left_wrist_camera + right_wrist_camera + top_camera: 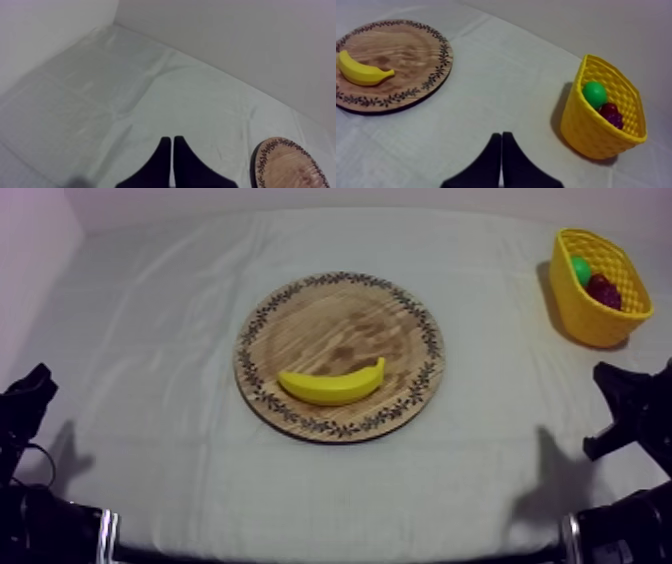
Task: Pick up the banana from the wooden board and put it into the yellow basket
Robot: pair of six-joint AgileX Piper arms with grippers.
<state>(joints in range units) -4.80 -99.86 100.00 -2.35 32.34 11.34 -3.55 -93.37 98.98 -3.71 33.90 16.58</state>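
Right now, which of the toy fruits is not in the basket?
The banana: it lies alone on the wooden board, while the green fruit and the dark red fruit sit inside the yellow basket.

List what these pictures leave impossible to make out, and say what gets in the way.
1. Top view: the basket wall covers most of the green fruit and dark fruit; their kinds stay unclear.
2. Right wrist view: the same wall hides the fruits' lower parts.
3. Left wrist view: the board is cut by the picture's edge.
4. Top view: the banana rests on its underside.
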